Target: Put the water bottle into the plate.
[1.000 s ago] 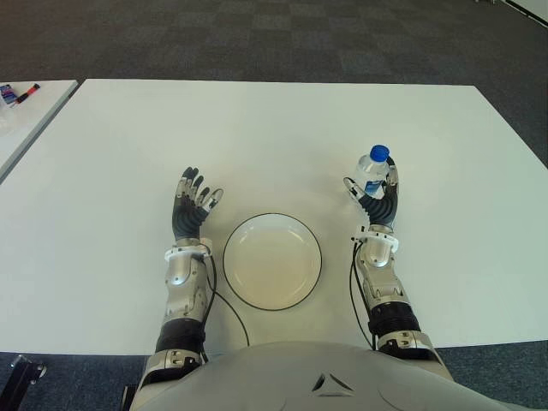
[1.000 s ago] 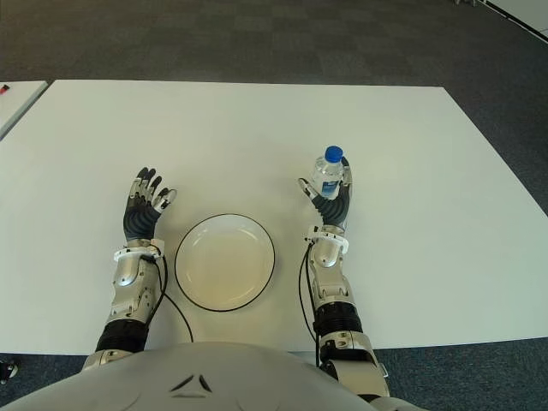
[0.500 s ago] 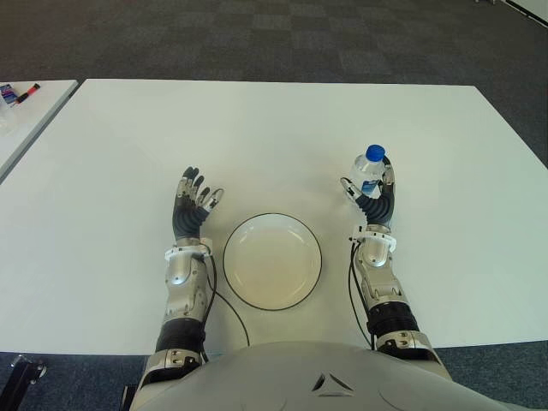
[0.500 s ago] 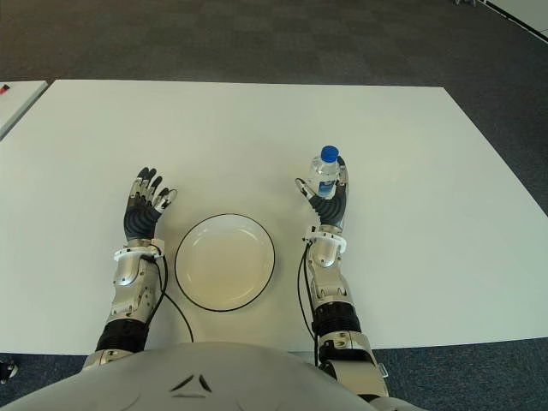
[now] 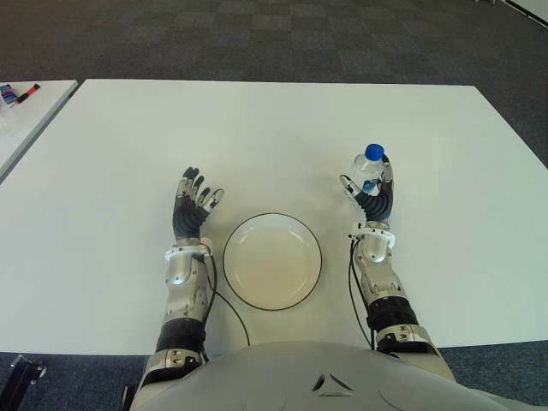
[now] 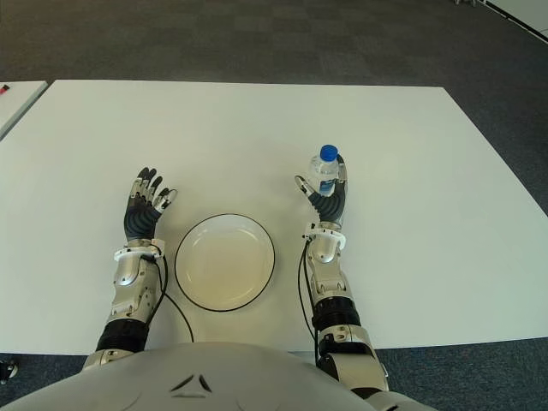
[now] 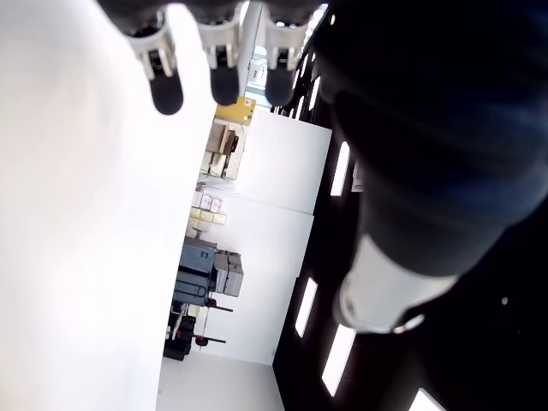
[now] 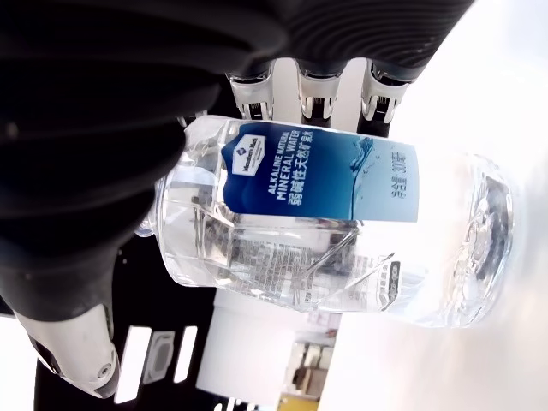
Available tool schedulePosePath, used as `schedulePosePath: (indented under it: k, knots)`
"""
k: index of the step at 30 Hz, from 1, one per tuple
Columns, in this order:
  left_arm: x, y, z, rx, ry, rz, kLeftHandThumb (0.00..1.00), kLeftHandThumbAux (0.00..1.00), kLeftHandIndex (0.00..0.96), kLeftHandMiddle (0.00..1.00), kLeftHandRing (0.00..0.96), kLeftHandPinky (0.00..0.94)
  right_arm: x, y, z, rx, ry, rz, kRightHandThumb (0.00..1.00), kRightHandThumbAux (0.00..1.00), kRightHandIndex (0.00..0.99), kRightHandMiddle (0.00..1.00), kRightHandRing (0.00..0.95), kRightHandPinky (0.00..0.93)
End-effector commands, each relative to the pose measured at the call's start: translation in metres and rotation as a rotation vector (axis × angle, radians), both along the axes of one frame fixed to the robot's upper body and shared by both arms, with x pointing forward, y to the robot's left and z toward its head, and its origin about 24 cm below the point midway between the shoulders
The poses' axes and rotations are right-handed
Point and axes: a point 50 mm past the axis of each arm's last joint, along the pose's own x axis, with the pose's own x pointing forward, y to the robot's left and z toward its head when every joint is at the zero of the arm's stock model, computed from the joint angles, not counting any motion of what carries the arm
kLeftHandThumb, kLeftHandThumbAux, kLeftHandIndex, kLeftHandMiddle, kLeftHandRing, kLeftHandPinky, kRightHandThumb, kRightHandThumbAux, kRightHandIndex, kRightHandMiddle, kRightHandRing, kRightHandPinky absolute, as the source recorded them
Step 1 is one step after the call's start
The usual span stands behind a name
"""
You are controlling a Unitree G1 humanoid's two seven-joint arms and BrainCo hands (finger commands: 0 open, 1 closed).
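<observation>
From my end the eye views are evenly bright, with the table (image 5: 257, 128) near white and only faint shadows beside the fingers (image 5: 193, 193). Both wrist views are harsher: palms go black, the tabletop beyond the fingertips blows out, and the bottle (image 8: 325, 231) catches glare but reads sharp.

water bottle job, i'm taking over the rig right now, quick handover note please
Right hand: open around the water bottle, upright, right of the plate.
Left hand: open and empty, left of the plate.
Plate: on the white table between the arms, nothing in it.
Done: hand brought to the bottle.
Left: grasp the bottle, carry it over the plate, set it down, let go.
</observation>
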Motion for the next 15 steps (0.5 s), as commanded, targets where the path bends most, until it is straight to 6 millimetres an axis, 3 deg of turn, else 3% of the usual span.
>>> schedulePosePath:
  k: [1,15]
  knots:
    - [0.0004,-0.0003,-0.0024,-0.006,0.015,-0.007,0.122,0.861,0.075,0.075,0.077,0.123,0.0008,0.0018,-0.0058,0.040,0.027,0.017,0.281,0.692,0.022,0.029,0.031,0.077]
    - [0.0011,-0.0020,-0.0019,-0.023,0.004,-0.001,0.157,0.851,0.082,0.089,0.090,0.138,-0.0012,0.0063,-0.0090,0.054,0.064,0.038,0.231,0.631,0.019,0.020,0.029,0.089]
